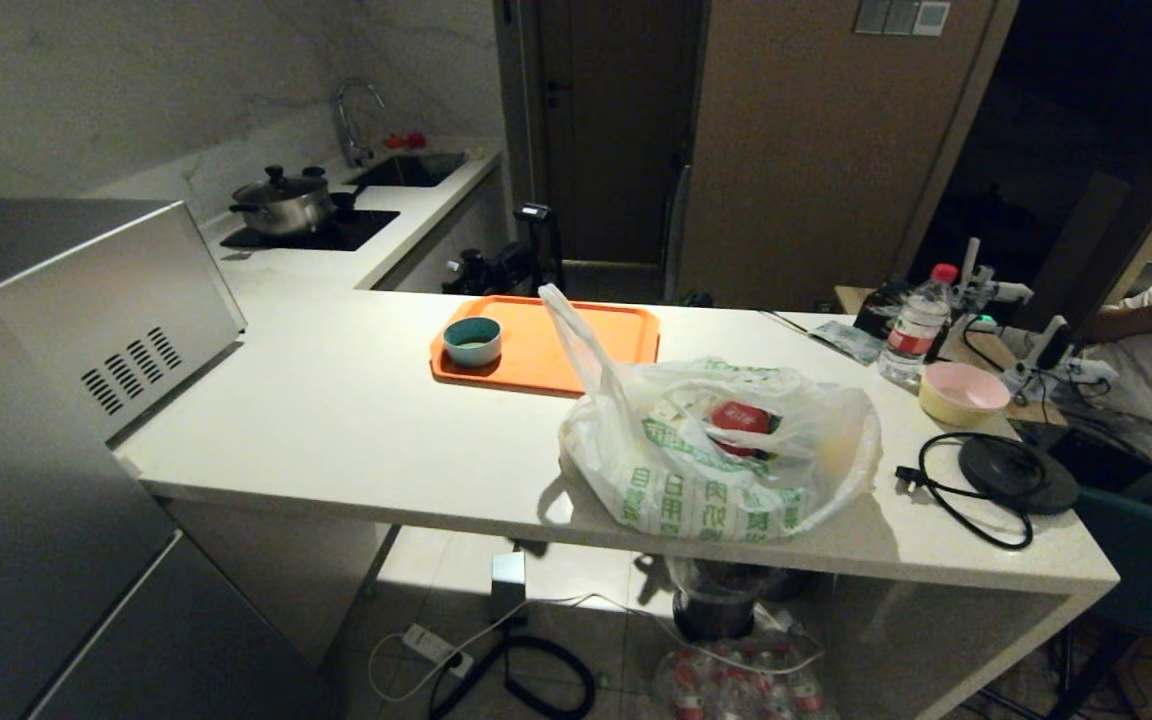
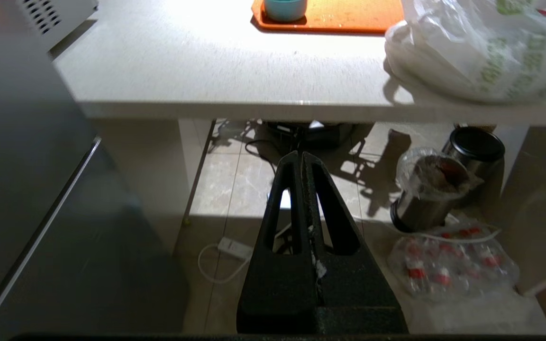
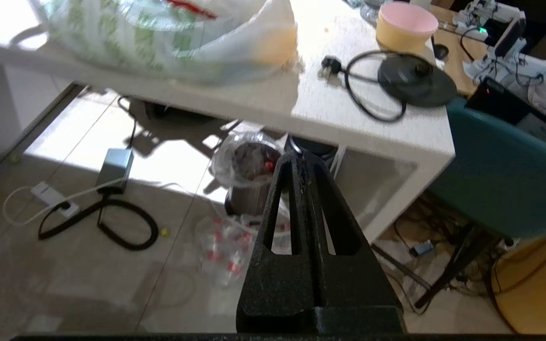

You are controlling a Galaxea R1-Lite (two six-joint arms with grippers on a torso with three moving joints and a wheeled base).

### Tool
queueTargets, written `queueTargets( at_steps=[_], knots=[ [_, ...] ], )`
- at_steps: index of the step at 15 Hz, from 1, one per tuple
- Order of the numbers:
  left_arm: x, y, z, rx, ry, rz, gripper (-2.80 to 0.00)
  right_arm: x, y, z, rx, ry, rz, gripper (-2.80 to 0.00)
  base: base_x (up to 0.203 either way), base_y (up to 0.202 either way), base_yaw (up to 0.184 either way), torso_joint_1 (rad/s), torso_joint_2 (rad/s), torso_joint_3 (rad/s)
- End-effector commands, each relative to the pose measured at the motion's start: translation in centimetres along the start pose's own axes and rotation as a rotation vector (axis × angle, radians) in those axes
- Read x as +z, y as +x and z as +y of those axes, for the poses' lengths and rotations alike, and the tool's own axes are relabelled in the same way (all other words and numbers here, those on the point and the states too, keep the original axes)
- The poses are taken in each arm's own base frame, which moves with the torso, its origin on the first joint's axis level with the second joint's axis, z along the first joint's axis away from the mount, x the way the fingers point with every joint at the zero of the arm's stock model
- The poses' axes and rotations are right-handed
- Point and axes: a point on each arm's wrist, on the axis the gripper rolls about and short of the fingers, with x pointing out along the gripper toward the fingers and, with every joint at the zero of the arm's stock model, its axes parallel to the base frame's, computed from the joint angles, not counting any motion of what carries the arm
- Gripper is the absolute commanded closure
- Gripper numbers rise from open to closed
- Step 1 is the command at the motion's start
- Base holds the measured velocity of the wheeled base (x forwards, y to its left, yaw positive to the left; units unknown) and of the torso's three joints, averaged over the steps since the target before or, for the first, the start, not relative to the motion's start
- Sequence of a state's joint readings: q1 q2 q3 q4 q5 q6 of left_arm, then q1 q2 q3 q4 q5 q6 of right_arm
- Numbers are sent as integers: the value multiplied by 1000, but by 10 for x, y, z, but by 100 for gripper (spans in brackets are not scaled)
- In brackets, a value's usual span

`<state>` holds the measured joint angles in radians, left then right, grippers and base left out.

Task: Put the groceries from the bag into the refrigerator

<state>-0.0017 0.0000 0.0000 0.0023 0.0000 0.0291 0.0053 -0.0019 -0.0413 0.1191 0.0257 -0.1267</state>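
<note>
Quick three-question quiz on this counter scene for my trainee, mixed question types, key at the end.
1. True or false: the plastic bag lies on the orange tray.
2. What stands on the tray? A) teal bowl B) pot C) water bottle
3. Fill in: both the left gripper and the right gripper are ____, holding nothing.

Key: 1 false, it lies on the white counter in front of the tray. 2 A, the teal bowl. 3 shut.
</note>
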Motion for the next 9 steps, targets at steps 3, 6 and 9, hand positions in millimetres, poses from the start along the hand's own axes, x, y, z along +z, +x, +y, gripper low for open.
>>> queueTargets(
  at_steps=[3,6,9],
  knots=[
    [0,0,0,0,-2,2,0,0,0,0,1,-1,2,0,-196,0,1,2,2,4],
    [0,0,0,0,-2,2,0,0,0,0,0,-1,4,0,-196,0,1,5,1,2],
    [0,0,0,0,-2,2,0,0,0,0,0,-1,4,0,-196,0,1,2,1,3]
  ],
)
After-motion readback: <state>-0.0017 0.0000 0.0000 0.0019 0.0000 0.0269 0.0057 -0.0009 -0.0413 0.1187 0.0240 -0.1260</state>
